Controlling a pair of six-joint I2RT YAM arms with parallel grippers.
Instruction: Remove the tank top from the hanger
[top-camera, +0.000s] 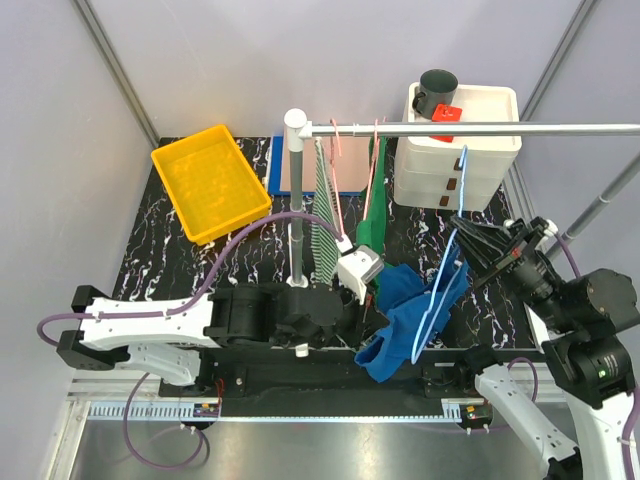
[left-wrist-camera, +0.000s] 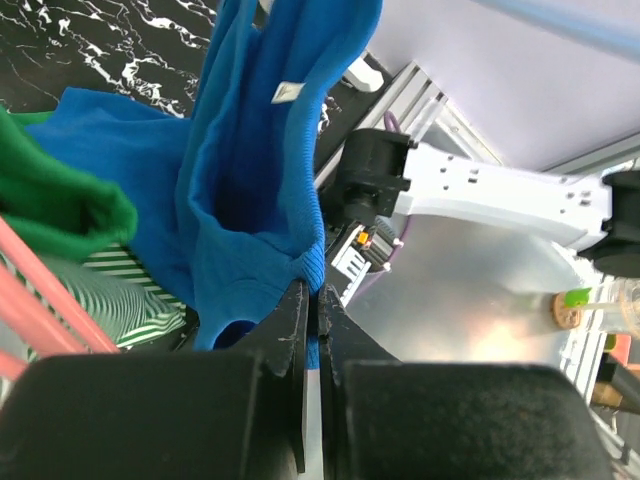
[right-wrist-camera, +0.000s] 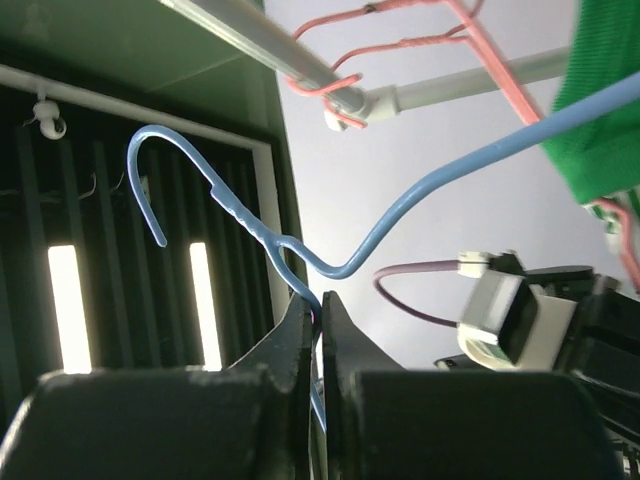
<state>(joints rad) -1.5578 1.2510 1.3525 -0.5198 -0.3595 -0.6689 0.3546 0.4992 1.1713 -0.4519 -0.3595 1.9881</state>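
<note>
A blue tank top (top-camera: 405, 315) hangs crumpled from a light blue wire hanger (top-camera: 440, 285), which is off the rail. My left gripper (top-camera: 372, 318) is shut on the tank top's ribbed edge (left-wrist-camera: 312, 268), seen close in the left wrist view. My right gripper (top-camera: 468, 222) is shut on the hanger wire just below its hook (right-wrist-camera: 230, 210); its jaws pinch the wire (right-wrist-camera: 318, 320). The hanger's hook (top-camera: 462, 158) hangs free in the air in front of the rail (top-camera: 480, 128).
A striped garment (top-camera: 325, 225) and a green garment (top-camera: 375, 215) hang on pink hangers from the rail. A white post (top-camera: 296, 190) holds the rail. A yellow bin (top-camera: 210, 180) sits at the back left, white drawers (top-camera: 460, 150) at the back right.
</note>
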